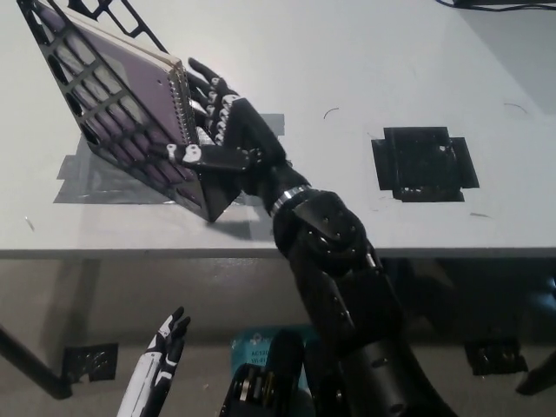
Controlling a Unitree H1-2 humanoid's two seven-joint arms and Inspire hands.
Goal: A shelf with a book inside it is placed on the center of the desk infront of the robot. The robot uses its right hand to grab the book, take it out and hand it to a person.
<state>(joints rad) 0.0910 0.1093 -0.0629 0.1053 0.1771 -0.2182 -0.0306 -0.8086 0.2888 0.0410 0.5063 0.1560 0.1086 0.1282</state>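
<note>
The shelf (pixel 130 165), a black lattice file holder, stands tilted on the white tabletop (pixel 347 69) over a patch of grey tape (pixel 87 182), which probably keeps it from sliding when the book is pulled. The book (pixel 122 95), a purple spiral-bound notebook, sits inside the shelf, leaning with it, its wire spine facing the open end toward the robot. That open end is likely why the black right hand (pixel 217 130) comes in from this side: its fingers (pixel 208 87) are spread over the far face by the spine, while the thumb reaches across the near face, so the hand brackets the book's edge. The fingers look parted and not yet clamped; whether they touch the cover cannot be told. The grab seems about to begin, with lifting out and handing over not yet done. No person is in view. The white left hand (pixel 161 360) rests low beside the robot below the tabletop edge, fingers straight and holding nothing. A black square plate (pixel 426 163) lies well apart to the right.
</note>
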